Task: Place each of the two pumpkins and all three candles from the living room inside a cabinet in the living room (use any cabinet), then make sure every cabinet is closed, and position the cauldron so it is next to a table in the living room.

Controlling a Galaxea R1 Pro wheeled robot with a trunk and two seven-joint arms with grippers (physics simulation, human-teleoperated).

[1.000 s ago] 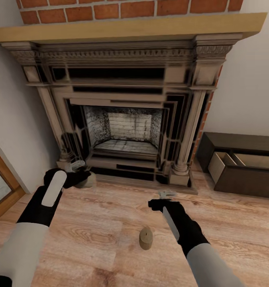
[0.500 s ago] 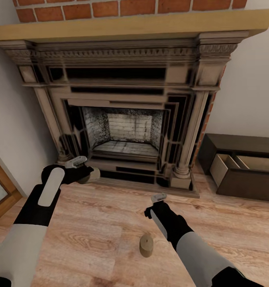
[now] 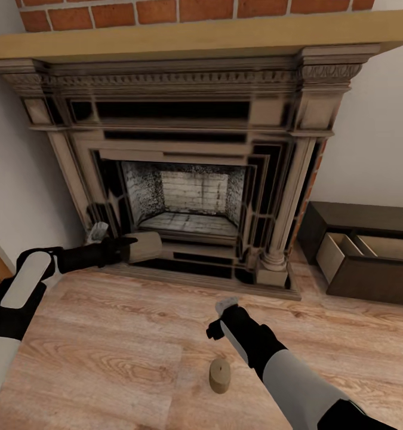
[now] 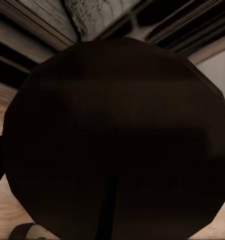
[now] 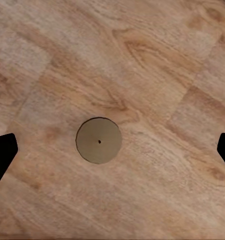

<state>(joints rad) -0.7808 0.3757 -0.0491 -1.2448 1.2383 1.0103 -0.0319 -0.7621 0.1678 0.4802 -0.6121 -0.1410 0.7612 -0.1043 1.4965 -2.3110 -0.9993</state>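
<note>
Head view: a wood floor (image 3: 123, 334) runs up to a dark columned fireplace (image 3: 189, 173) under a brick wall. At 3 o'clock from it sits the low brown cabinet (image 3: 368, 251), one drawer (image 3: 344, 248) pulled open, pale inside. The left end effector (image 3: 114, 245) is closed on a candle (image 3: 144, 246), lifted off the floor in front of the hearth's left column; its long axis is tipped nearly level, pointing toward 3 o'clock. A second candle (image 3: 220, 375) stands upright on the floor, at 6 o'clock from the right end effector (image 3: 220, 319) above it.

Left wrist view: the held candle's (image 4: 117, 140) dark round end fills the frame, fireplace mouldings behind.

Right wrist view: the right end effector (image 5: 112, 150) is spread open, its fingertips (image 5: 1, 152) wide apart, straight over the floor candle's (image 5: 98, 140) flat top, wick dot facing the camera.
</note>
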